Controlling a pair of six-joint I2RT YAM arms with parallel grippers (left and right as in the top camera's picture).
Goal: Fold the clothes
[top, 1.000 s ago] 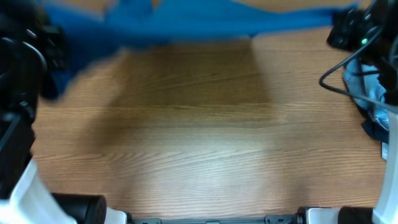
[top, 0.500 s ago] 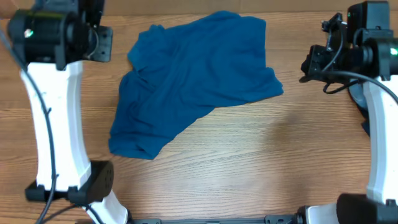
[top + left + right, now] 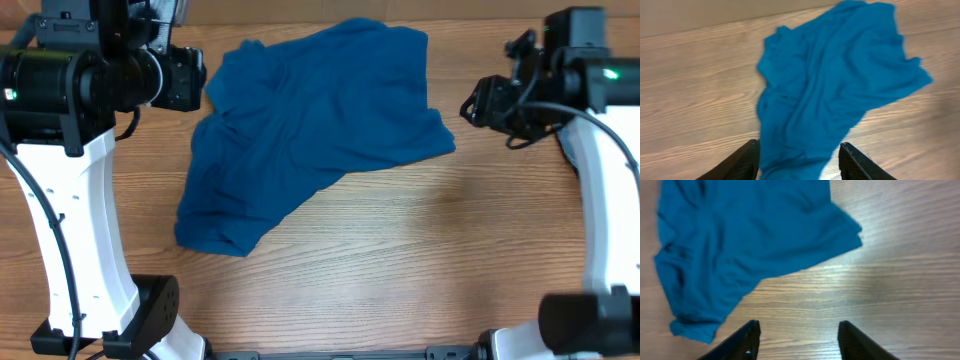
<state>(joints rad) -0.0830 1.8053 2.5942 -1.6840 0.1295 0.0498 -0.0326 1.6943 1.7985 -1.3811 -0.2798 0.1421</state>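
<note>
Jaws left and right stand apart, gripping nothing, flanking the crumpled blue shirt [image 3: 310, 130].

A light-brown wooden tabletop [image 3: 400, 260] is being shown in all three views. In the overhead view its grain is being run from left to right, in long wavy streaks. A soft, pale sheen is being given off by the wood toward the near middle, and faint grey shadows are being cast across it there. Along the far edge, a plain, paler tan band [image 3: 700, 17] is being shown in the left wrist view. What that band is cannot be told.
</note>
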